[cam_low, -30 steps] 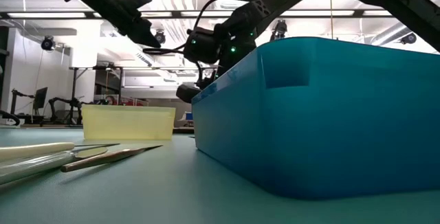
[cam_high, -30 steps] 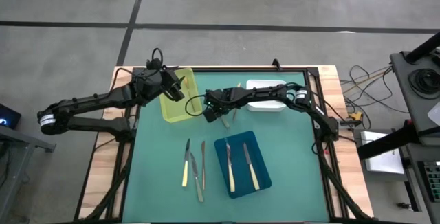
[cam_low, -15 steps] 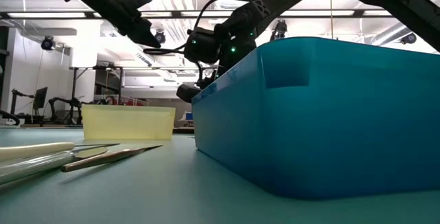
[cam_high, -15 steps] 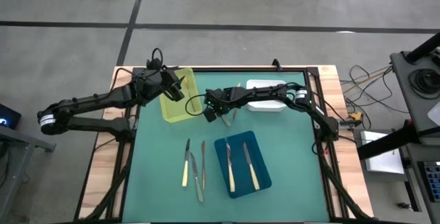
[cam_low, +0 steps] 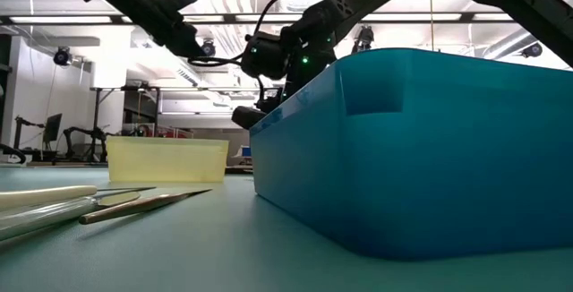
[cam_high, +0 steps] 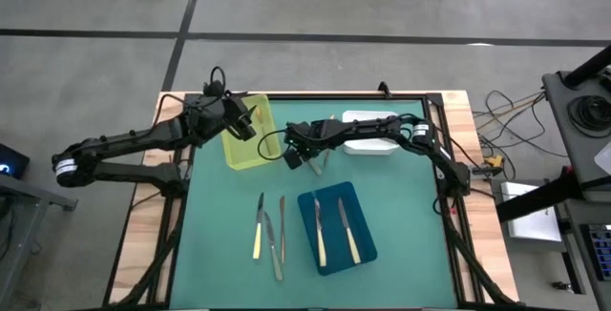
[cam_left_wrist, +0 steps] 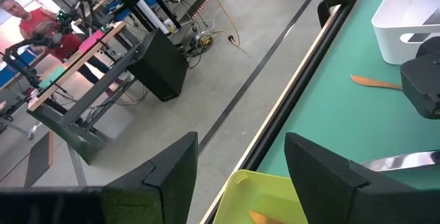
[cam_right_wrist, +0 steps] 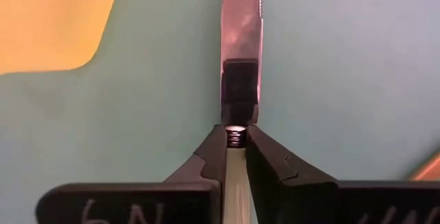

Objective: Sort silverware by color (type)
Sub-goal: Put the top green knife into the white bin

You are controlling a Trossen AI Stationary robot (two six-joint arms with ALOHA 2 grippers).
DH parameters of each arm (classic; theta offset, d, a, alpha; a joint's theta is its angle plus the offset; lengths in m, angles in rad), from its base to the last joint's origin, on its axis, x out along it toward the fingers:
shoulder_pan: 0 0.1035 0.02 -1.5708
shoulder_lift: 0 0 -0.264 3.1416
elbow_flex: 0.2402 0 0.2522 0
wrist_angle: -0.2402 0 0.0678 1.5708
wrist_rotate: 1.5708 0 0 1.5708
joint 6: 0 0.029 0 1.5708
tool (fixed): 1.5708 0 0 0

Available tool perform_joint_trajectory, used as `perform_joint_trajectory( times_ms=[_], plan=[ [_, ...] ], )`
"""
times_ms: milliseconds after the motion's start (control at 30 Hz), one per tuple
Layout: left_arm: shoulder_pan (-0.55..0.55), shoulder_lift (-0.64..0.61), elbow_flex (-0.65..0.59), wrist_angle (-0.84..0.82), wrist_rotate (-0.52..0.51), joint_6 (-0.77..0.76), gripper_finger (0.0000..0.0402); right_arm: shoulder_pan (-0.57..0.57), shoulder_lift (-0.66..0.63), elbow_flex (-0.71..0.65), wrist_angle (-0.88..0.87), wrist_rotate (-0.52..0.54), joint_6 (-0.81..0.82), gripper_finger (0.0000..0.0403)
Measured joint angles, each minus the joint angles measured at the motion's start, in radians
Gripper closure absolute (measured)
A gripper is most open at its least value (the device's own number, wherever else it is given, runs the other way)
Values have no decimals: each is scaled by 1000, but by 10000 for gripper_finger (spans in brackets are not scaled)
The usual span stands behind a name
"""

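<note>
- The right gripper (cam_high: 307,161) reaches in from the table's right side, its arm stretched low across the white tray (cam_high: 368,132) toward the middle of the green mat (cam_high: 220,225).
- Its fingers (cam_right_wrist: 265,162) are clamped on a clear-handled knife (cam_right_wrist: 240,45) (blade pointing away from the wrist), just above the mat between the yellow tray (cam_high: 246,132) and the blue tray (cam_high: 336,226).
- The left gripper (cam_high: 249,120) hangs over the yellow tray with its jaws apart, holding nothing.
- Two cream-handled knives (cam_high: 347,227) lie in the blue tray.
- Three more utensils (cam_high: 270,230) lie on the mat, just left of the blue tray.
</note>
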Motion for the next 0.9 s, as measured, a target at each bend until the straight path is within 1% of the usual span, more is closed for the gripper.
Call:
perform_joint_trajectory(
  times_ms=[67, 267, 500, 633, 800, 900],
  plan=[
    [0, -4, 0, 0, 0, 0, 202, -4, -2, 0, 0, 1, -2, 379],
    [0, -18, 0, 0, 0, 0, 202, -17, -23, 0, -3, 5, -16, 399],
    [-1, -28, -3, 0, 0, 0, 202, -21, -42, 2, -18, 5, -27, 398],
    [-1, -33, -5, 0, 0, 0, 202, -21, -42, 2, -20, -52, -93, 396],
    [-1, -40, -10, -1, 0, 0, 202, -18, -44, 2, -51, -58, -184, 393],
    [-1, -49, -12, -2, 0, 0, 202, -26, -45, 2, -100, -97, -192, 378]
  ],
)
